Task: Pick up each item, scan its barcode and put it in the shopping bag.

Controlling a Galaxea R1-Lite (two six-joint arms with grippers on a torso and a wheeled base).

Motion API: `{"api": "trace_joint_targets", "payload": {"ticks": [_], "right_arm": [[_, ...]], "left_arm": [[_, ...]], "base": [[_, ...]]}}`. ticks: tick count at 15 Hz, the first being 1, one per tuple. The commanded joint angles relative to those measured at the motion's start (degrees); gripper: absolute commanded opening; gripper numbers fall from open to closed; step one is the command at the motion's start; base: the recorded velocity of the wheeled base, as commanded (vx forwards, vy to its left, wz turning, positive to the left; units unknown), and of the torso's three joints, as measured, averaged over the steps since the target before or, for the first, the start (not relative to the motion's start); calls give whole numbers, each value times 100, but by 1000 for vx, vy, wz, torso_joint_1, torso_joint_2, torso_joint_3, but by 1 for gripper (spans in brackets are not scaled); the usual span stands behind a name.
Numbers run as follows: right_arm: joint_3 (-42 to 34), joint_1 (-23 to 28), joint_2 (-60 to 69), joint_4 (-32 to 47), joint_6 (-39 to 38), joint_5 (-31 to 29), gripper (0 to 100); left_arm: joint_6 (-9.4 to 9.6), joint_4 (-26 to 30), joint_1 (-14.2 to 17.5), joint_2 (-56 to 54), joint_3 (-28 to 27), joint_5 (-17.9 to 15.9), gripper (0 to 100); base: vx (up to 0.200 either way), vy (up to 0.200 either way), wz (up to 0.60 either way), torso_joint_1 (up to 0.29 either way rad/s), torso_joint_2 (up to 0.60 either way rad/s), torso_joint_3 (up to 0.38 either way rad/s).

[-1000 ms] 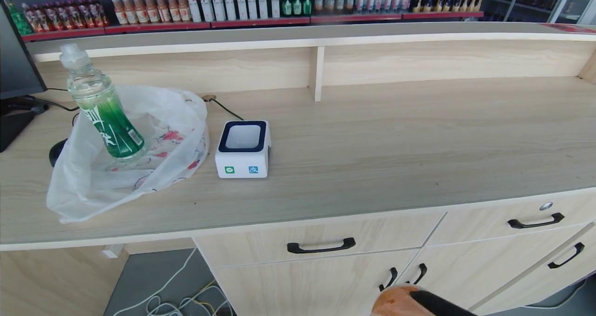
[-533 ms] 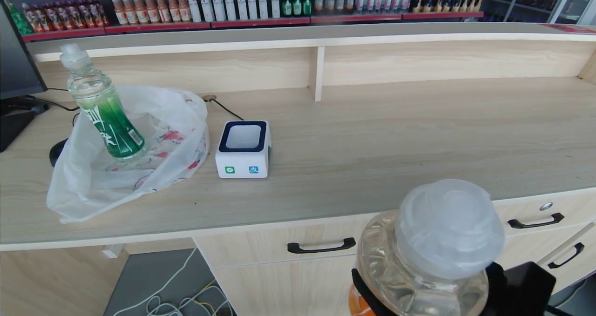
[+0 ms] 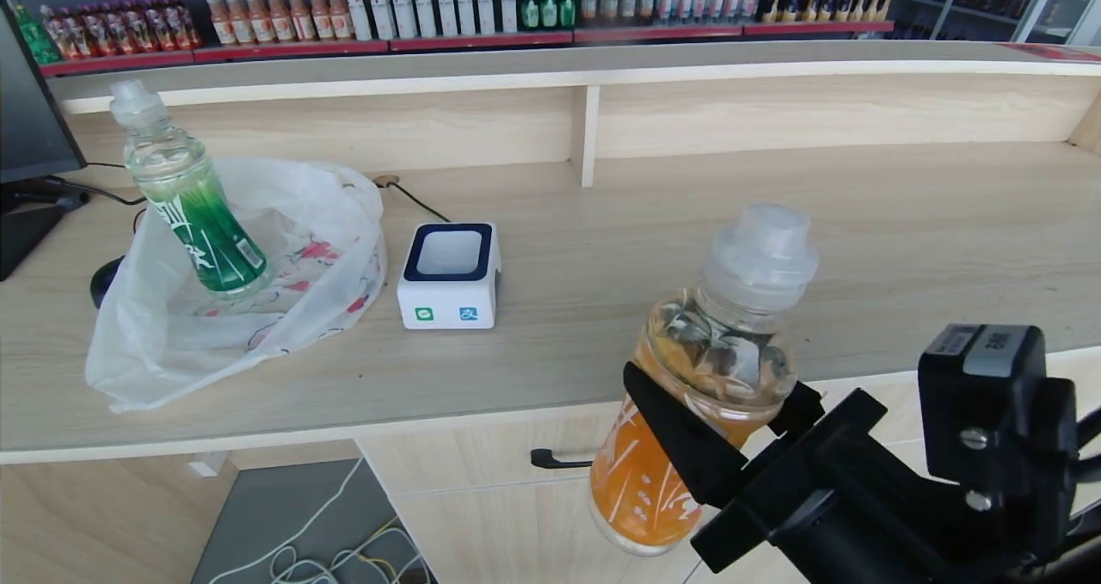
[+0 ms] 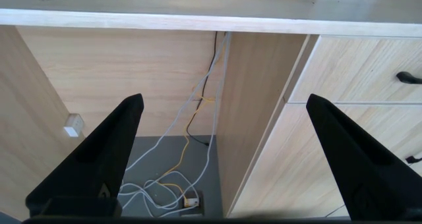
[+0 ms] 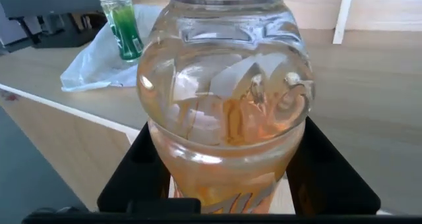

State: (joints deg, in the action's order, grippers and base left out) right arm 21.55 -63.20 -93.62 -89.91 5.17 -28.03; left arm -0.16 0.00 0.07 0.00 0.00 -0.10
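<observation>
Orange drink has come forward and down a little: a second ago only a sliver of the bottle (image 3: 714, 352) showed at the bottom edge of the head view, half a second ago its cap loomed close under the camera, and now the whole bottle is in view. It hangs in the air at the front edge of the counter (image 3: 688, 223), to the right of the scanner (image 3: 449, 274) and well apart from it. The right gripper (image 3: 722, 403) is clamped around the bottle's middle. The pick looks done, and the scan is probably next, so the bottle must travel left to the scanner window.

The left gripper (image 4: 224, 165) hangs low before the cabinet, fingers spread wide and empty.

The bottle is clear plastic with a pale, translucent cap and leans cap-up toward the right. An orange label with white strokes wraps its lower body; the shoulder is see-through. No barcode shows. A green bottle (image 3: 193, 197) already stands tilted in the bag (image 3: 327, 214).
</observation>
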Motion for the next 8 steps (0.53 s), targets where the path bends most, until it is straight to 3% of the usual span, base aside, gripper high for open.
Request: {"api": "trace_joint_targets", "payload": {"ticks": [1, 4, 8], "right_arm": [[86, 492, -332, -9, -280, 245, 0], [569, 1679, -640, -9, -473, 1511, 0], [1571, 2092, -894, -9, -807, 1432, 0]], "left_arm": [[-2, 0, 1, 0, 0, 1, 100], [16, 9, -7, 0, 0, 1, 100], [7, 9, 1, 0, 0, 1, 100]], "base": [[0, 0, 0, 0, 0, 0], [0, 0, 0, 0, 0, 0], [0, 0, 0, 0, 0, 0]]}}
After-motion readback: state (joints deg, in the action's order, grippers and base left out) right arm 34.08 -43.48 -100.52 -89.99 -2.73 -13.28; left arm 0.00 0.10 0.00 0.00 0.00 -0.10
